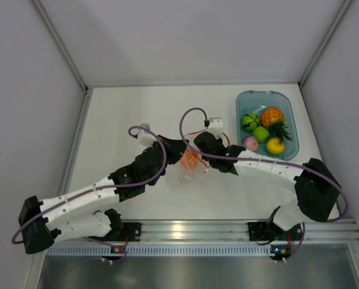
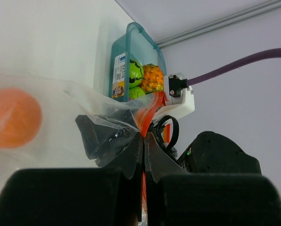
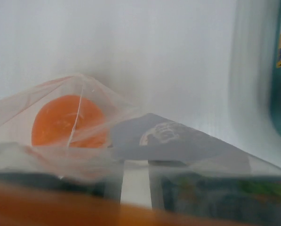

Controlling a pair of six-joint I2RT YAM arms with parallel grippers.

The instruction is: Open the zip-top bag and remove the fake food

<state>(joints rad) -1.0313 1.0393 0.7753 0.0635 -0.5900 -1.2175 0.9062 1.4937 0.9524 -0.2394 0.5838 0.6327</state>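
Crinkled clear film of the zip-top bag (image 3: 116, 101) covers the lower part of the right wrist view, so close that most of it is blur. Through a tented fold shows one orange piece (image 3: 65, 120) of the fake food, lying inside the bag. A smeared orange band along the bottom edge is probably the zip strip (image 2: 147, 115), though from there it is too soft to be sure.

In the left wrist view the left gripper (image 2: 144, 141) has its fingers pinched together on that strip, and the film spreads away to the left. The right gripper (image 1: 197, 158) meets the bag from the opposite side. Its fingers appear only as dark shapes behind the plastic, and whether they are clamped on it or parted cannot be told.

From above, the bag sits at the middle of the white table (image 1: 131, 114), mostly covered by the two wrists. Only a scrap of orange and some pale film show.

Well to the right stands a translucent blue tub (image 1: 287, 105) holding the pineapple (image 1: 272, 115), a dark green piece (image 1: 249, 121), a light green piece (image 1: 261, 133), the pink ball (image 1: 250, 142) and a yellow piece (image 1: 275, 146).
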